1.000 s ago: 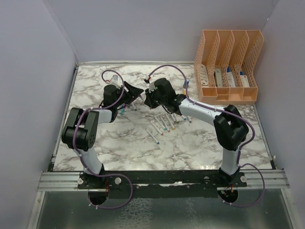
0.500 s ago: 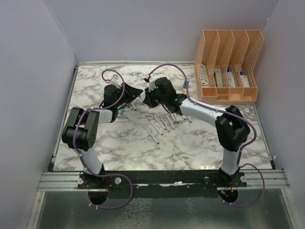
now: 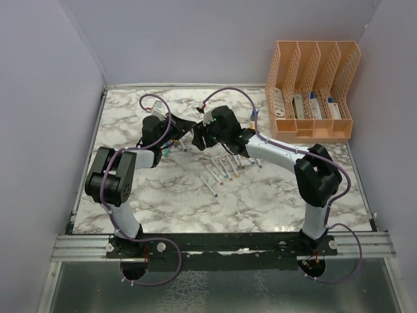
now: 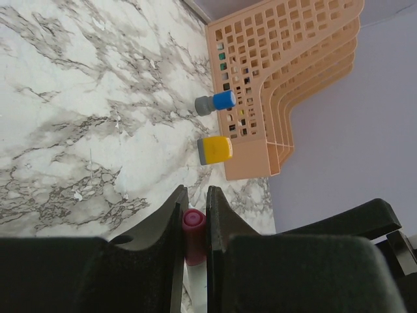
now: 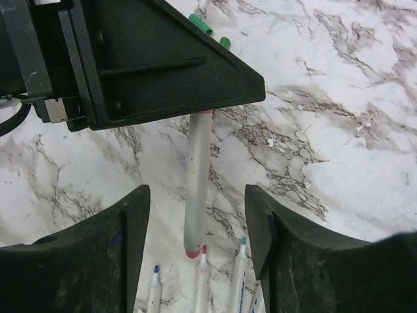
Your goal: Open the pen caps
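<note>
Left fingers (image 4: 174, 222): pinching the pink pen cap (image 4: 194, 226).
Right fingers (image 5: 130, 228): standing spread, flanking the white pen (image 5: 197, 176), not touching.
Pen: running six to twelve o'clock.

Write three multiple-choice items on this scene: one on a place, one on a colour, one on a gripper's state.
1. The orange organizer stands at the table's: A near left corner; B far right corner; C middle.
2. The cap held by the left gripper is: A pink; B black; C orange.
3. The right gripper is: A shut tight; B open, clear of the pen; C out of view.
B, it sits by the far right edge; A, pink shows between its jaws; B, gaps flank the pen.
</note>
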Tool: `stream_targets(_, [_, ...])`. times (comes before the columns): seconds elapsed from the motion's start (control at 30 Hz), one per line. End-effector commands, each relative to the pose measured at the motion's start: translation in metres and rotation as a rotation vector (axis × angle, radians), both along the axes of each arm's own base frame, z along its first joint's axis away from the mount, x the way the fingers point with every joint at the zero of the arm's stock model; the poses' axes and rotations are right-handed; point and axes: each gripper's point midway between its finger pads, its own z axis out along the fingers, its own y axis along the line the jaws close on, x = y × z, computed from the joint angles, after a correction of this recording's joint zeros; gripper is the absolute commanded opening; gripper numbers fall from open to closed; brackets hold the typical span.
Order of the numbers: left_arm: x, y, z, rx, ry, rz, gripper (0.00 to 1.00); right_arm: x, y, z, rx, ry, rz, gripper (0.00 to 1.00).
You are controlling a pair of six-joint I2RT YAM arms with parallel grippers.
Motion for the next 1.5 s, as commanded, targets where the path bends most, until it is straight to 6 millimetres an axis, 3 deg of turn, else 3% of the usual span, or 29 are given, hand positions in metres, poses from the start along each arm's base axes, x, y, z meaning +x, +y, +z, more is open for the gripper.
stream_targets(0.0, [-0.003,0.000,0.011,0.004,-0.039,-0.006,0.00,0.000,0.008,0.015,0.030,-0.021,0.023,0.64])
stream_targets(0.33, [-0.010,-0.011,0.033,-0.009,-0.086,-0.029,0.00,0.007,0.016,0.000,-0.002,0.015,0.022,0.66])
stream_targets(0.53, [-0.013,-0.017,0.033,-0.009,-0.085,-0.039,0.00,0.012,0.017,-0.002,-0.006,0.017,0.011,0.62])
stream_targets(0.73, [-0.018,-0.024,0.030,-0.008,-0.079,-0.053,0.00,0.016,0.020,0.000,-0.003,0.010,0.007,0.46])
stream_targets(0.97, [-0.023,-0.026,0.040,-0.011,-0.101,-0.056,0.00,0.018,0.020,0.004,-0.006,-0.001,0.003,0.20])
stream_targets(1.07, [-0.023,-0.027,0.040,-0.010,-0.102,-0.056,0.00,0.019,0.019,0.005,-0.009,-0.005,0.000,0.03])
stream_targets(1.27, [-0.013,-0.021,0.035,0.025,-0.098,-0.015,0.00,0.011,0.011,0.001,-0.031,0.011,-0.004,0.02])
stream_targets(1.47, [0.020,0.006,0.029,0.076,-0.081,0.071,0.00,-0.012,-0.011,-0.015,-0.064,0.063,-0.011,0.01])
